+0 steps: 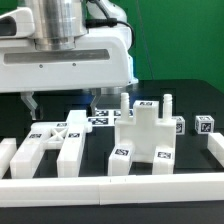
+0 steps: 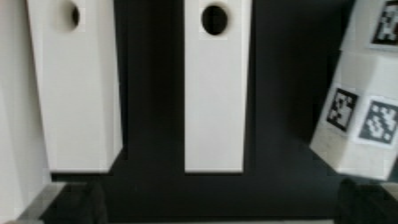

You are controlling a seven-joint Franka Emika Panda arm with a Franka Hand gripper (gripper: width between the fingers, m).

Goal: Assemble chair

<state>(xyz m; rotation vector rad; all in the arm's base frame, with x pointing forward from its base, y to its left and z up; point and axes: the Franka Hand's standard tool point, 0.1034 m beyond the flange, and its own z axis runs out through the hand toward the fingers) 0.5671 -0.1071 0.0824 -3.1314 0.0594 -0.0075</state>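
The chair lies in loose white tagged parts on the black table. Two long bars (image 1: pixel 70 150) lie side by side at the exterior view's left; in the wrist view they show as two slabs (image 2: pixel 214 85), each with a dark hole near one end. A blocky seat piece with upright pegs (image 1: pixel 140 132) stands in the middle. Small tagged cubes (image 1: pixel 181 125) stand at the exterior view's right. My gripper (image 1: pixel 58 102) hangs above the bars, open and empty. In the wrist view my gripper (image 2: pixel 214 205) shows only as dark fingertips (image 2: pixel 75 203) at the frame's edge.
White border rails run along the front (image 1: pixel 110 190) and the exterior view's right (image 1: pixel 214 150). Another tagged white part (image 2: pixel 361 115) lies beside the bars. A small tagged cube (image 1: pixel 205 123) stands at the far right.
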